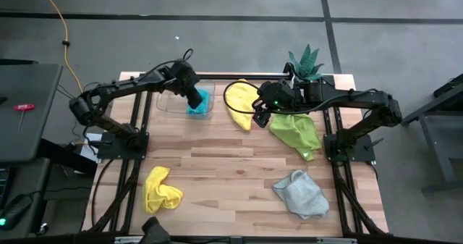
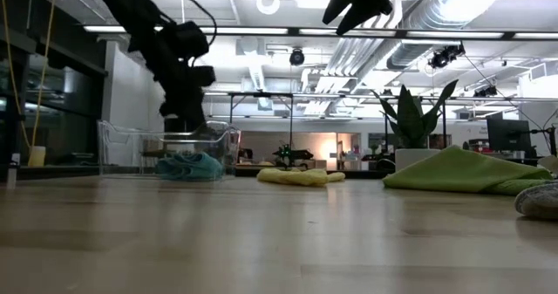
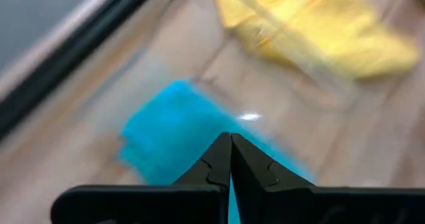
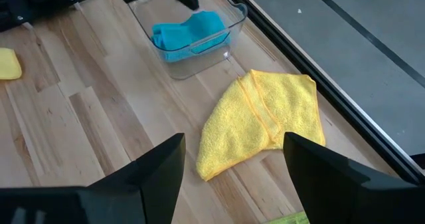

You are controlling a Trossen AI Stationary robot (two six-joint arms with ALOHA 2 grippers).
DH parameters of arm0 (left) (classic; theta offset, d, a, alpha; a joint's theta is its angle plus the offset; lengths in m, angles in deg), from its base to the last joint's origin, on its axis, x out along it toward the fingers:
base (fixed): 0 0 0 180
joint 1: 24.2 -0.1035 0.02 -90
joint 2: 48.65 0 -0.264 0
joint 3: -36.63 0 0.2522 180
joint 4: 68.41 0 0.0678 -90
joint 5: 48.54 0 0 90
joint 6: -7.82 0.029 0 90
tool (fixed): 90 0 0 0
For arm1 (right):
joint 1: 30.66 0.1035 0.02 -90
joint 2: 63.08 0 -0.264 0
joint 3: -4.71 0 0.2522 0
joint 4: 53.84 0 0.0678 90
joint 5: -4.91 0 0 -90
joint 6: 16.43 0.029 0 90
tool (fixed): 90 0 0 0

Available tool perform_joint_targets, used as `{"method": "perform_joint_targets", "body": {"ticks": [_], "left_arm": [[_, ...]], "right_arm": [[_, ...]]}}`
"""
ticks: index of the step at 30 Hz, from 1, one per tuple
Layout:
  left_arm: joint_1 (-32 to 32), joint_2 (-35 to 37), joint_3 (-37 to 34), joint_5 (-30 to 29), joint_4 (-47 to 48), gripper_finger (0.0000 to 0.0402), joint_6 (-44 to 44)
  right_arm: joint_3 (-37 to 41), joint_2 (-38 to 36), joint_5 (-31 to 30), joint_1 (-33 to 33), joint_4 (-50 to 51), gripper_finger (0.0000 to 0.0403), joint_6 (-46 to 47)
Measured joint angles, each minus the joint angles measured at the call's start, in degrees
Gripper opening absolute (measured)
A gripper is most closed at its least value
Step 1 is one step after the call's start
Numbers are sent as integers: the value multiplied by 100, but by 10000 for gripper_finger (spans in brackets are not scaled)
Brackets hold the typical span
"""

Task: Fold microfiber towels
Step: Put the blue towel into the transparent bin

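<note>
Teal towel [image 1: 198, 101] sitting folded in tray [image 1: 168, 103]; left tool [image 1: 194, 98] shut, empty, above it. Right tool [image 1: 260, 117] part open, empty, hovering nr yellow towel [image 1: 241, 103]. Four towels remaining unfolded.

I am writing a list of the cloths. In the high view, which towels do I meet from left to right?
Crumpled yellow towel → blue towel in the tray → second yellow towel → then the green towel and grey towel, which overlap in left-right span.

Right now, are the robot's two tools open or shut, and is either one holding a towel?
Left tool: shut, empty, over the teal-blue towel in the clear tray.
Right tool: open, holding nothing, above the yellow towel.
</note>
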Motion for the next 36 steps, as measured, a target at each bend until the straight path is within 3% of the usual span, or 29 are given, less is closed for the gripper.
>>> {"method": "perform_joint_targets", "body": {"ticks": [9,17,30,36], "left_arm": [[-216,-553,13,-571,1075,0,2006],[-228,-1140,119,-935,1081,0,2513],[-24,-1480,338,238,739,0,2596],[17,-1202,338,286,793,0,2639]], "right_arm": [[0,0,2,0,0,247,1],[0,0,9,0,2,247,152],[0,0,50,0,2,247,261],[0,0,50,0,1,247,258]]}}
